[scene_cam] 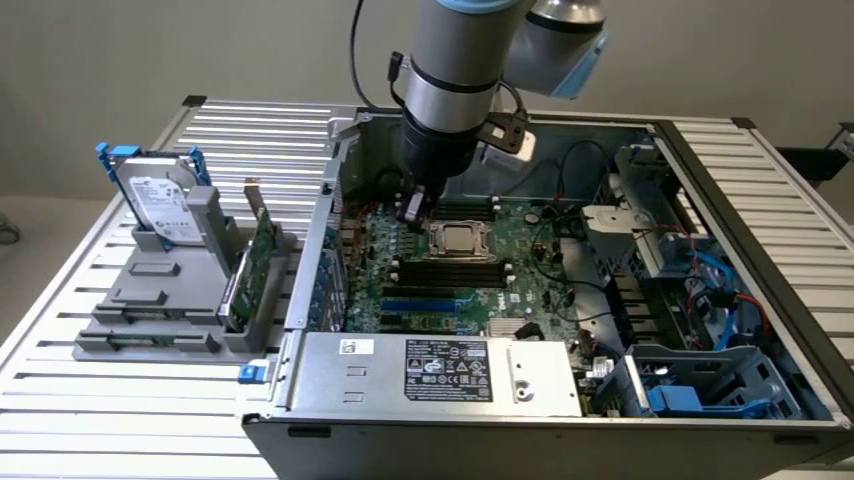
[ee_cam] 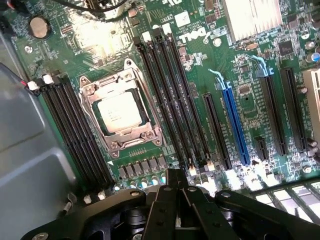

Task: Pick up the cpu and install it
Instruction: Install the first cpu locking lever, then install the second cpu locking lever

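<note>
In the exterior view, an open computer case (scene_cam: 747,300) lies on a slatted metal worktop (scene_cam: 80,400). Inside it is a green motherboard (scene_cam: 534,290) with a metal-framed socket (scene_cam: 458,240) near its far side; the cpu (scene_cam: 459,239) sits flat in that socket, its silver top facing up. A power supply (scene_cam: 441,372) with a black label fills the near edge of the case, and blue plastic bays (scene_cam: 694,392) stand at the exterior view's right. Outside the case, at the exterior view's left, a grey holder (scene_cam: 167,300) carries a hard drive (scene_cam: 163,205) in blue brackets, standing on edge, and a green card (scene_cam: 251,265), also upright. The arm reaches down into the case, and the end effector (scene_cam: 411,206) hangs just beside the socket, above the board.

In the wrist view, the cpu (ee_cam: 119,113) lies within the socket frame (ee_cam: 121,111), flanked by black memory slots (ee_cam: 170,100). A blue expansion slot (ee_cam: 235,125) runs further along the board. The end effector (ee_cam: 173,175) has its fingers pressed together, with nothing pinched between them.
</note>
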`<state>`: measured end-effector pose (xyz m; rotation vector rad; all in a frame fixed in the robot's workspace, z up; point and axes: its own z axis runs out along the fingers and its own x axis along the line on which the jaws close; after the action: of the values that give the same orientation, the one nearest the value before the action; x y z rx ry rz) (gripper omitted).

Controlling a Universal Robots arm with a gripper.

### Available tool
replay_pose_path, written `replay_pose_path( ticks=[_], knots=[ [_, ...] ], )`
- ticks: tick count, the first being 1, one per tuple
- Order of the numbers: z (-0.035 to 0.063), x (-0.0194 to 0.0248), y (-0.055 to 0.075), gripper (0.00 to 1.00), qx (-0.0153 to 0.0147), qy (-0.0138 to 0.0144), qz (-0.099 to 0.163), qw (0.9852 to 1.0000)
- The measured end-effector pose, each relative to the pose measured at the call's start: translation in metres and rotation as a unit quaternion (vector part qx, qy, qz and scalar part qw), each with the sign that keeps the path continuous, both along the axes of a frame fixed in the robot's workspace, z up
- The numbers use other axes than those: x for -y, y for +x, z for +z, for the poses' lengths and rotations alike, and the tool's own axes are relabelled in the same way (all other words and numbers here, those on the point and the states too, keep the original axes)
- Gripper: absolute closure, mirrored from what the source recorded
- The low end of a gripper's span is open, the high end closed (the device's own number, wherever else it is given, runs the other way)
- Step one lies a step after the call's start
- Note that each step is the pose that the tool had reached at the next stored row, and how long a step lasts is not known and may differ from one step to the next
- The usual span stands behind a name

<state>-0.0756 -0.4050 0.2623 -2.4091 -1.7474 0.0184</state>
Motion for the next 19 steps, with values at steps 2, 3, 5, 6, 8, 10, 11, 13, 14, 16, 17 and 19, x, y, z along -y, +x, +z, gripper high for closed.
replay_pose_path(
  ticks=[2,3,5,6,8,10,11,13,14,16,17,19],
  knots=[
    [0.0001,0.0001,0.0,0.89,0.0001,-0.0003,0.002,1.0],
    [0.0,0.0001,-0.0001,0.89,0.0001,-0.0003,0.003,1.0],
    [0.0,0.0,-0.0001,0.89,0.0002,-0.0003,0.004,1.0],
    [0.0,0.0,-0.0001,0.89,0.0002,-0.0003,0.004,1.0],
    [0.0,0.0,-0.0001,0.89,0.0002,-0.0002,0.006,1.0],
    [0.0,0.0,-0.0001,0.89,0.0002,-0.0003,0.007,1.0],
    [0.0,0.0,-0.0001,0.89,0.0002,-0.0002,0.008,1.0],
    [-0.0001,0.0,-0.0001,0.89,0.0002,-0.0002,0.009,1.0],
    [-0.0001,0.0,-0.0001,0.89,0.0002,-0.0002,0.01,1.0],
    [-0.0001,0.0,-0.0001,0.89,0.0002,-0.0002,0.011,0.9999],
    [-0.0001,0.0,0.0,0.89,0.0002,-0.0002,0.012,0.9999],
    [-0.0001,0.0,0.0,0.89,0.0002,-0.0002,0.013,0.9999]
  ],
)
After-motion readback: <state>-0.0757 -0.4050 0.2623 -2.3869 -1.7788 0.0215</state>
